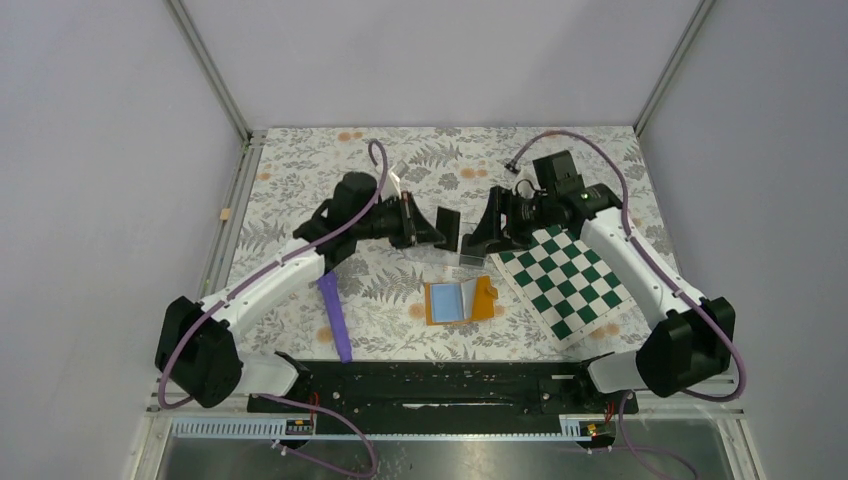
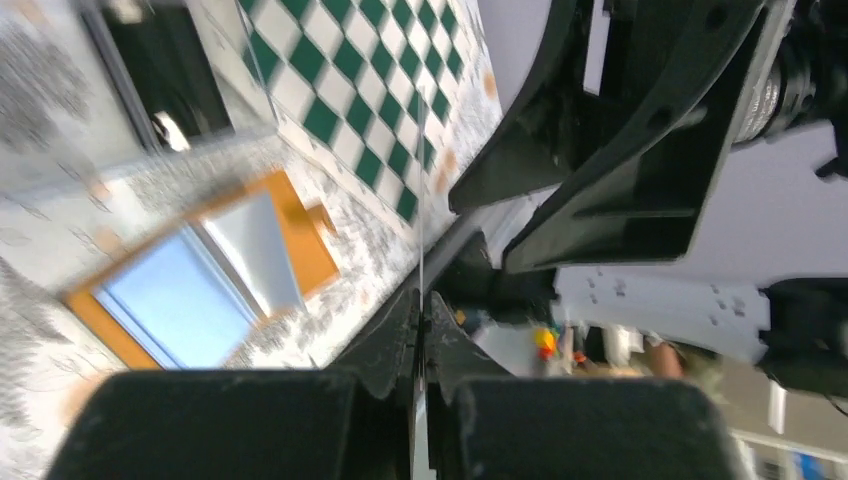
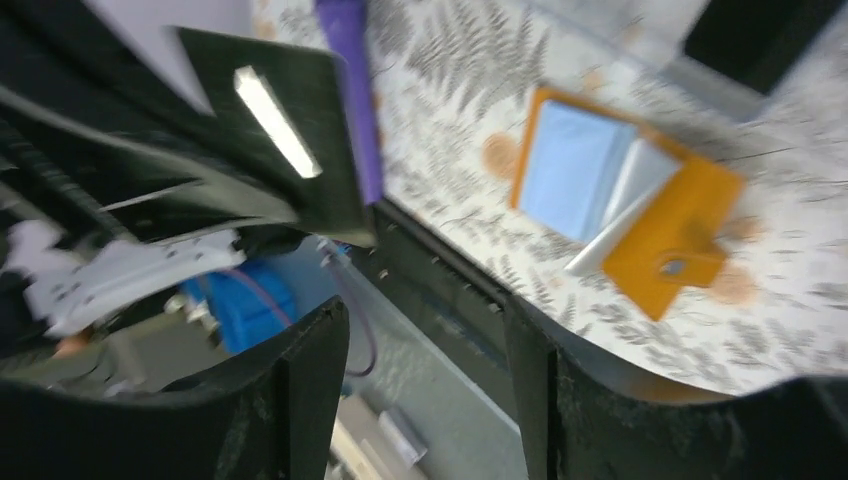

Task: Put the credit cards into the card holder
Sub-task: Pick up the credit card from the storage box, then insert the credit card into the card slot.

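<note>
The orange card holder [image 1: 459, 300] lies open on the floral table, light blue lining up; it also shows in the left wrist view [image 2: 200, 275] and the right wrist view [image 3: 620, 195]. My left gripper [image 1: 438, 234] is shut on a dark credit card [image 1: 448, 228], held upright above the table behind the holder. The left wrist view shows that card edge-on [image 2: 421, 250] between the closed jaws [image 2: 422, 330]. In the right wrist view the card [image 3: 290, 120] is a dark plate with a light glare. My right gripper [image 1: 479, 240] faces it, open and empty [image 3: 420, 385].
A green-and-white chequered board [image 1: 568, 281] lies right of the holder. A purple strip [image 1: 335, 317] lies to its left. A clear plastic box [image 1: 471, 257] sits under the right gripper. The black base rail [image 1: 440, 385] runs along the near edge.
</note>
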